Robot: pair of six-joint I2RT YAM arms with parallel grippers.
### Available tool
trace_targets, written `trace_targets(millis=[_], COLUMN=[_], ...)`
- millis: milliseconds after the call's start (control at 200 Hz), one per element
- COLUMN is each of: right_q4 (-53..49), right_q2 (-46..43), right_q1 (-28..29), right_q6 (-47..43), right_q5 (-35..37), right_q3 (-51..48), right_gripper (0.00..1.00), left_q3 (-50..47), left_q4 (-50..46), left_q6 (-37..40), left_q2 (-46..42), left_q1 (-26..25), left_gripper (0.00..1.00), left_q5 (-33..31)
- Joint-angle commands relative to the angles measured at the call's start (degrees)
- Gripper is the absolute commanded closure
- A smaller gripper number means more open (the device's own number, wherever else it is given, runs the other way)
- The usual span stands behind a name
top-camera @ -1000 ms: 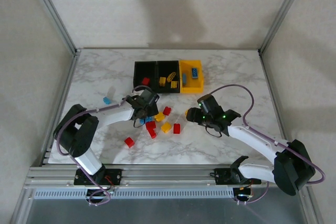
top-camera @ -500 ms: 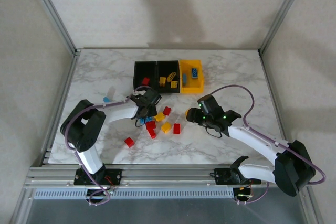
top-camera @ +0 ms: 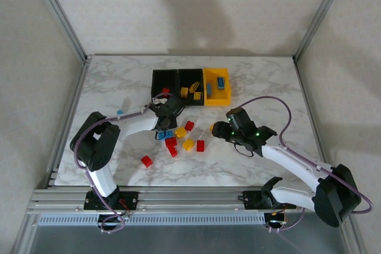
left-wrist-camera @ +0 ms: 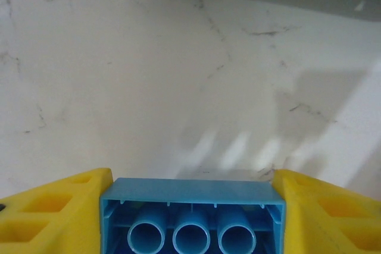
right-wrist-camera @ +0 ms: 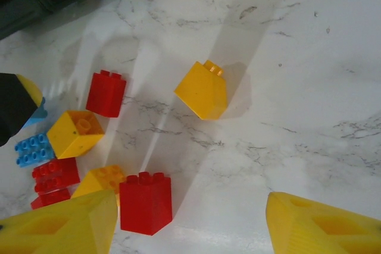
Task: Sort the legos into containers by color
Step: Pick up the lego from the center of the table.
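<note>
My left pincer [left-wrist-camera: 191, 187] clamps a blue lego [left-wrist-camera: 191, 221] over the marble table [left-wrist-camera: 149, 57], near the containers [top-camera: 178, 71]. My right pincer [right-wrist-camera: 190, 225] gapes wide, with a yellow lego [right-wrist-camera: 203, 89] lying ahead.

Left pincer [left-wrist-camera: 191, 225] clamped on blue lego [left-wrist-camera: 191, 197]; right pincer [right-wrist-camera: 190, 229] spread wide, hovering.

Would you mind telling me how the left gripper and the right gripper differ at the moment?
The left gripper is shut on a blue brick; the right gripper is open with nothing between its fingers. From above, the left gripper sits just in front of the black bins; the right gripper is farther from them, facing a yellow brick on the table. Both have yellow fingers.
</note>
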Motion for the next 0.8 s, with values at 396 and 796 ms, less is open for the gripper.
trace_targets(millis=[396,796], right_q4=[-4.0,-6.5], right_q2=[-11.5,-17.1], right_q1=[-6.5,-8.4], right_q6=[-1.1,0.5], right_q5=[-1.0,-0.7], right_q3=[-2.0,-3.9], right_gripper=[0.33,0.33], left_q3=[24.1,50.7], left_q4=[-5.8,-8.5], left_q6=[1.3,2.0], left_q2=[4.8,23.5], left_q1=[-5.2,-8.4], left_gripper=[0.51,0.51], left_q5=[3.4,7.3])
